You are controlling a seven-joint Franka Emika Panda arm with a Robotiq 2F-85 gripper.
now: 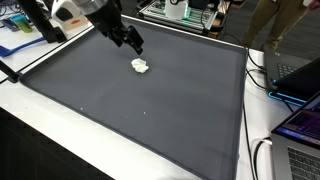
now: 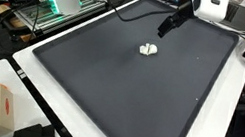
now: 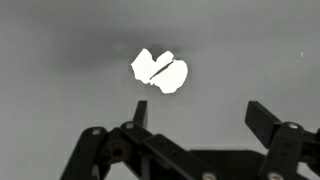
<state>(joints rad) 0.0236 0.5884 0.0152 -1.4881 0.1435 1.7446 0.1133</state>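
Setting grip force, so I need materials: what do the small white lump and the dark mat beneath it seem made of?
The white lump: probably crumpled paper or tissue, matte; a ragged outline and a crease show, but overexposure hides its texture. The dark mat: likely fabric or a rubbery sheet, matte grey, no reflections, with a darker edge band.

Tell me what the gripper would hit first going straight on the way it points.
Probably the white lump, which lies ahead of the open gripper, a bit off-centre; otherwise the dark mat beside it. Depth is unclear.
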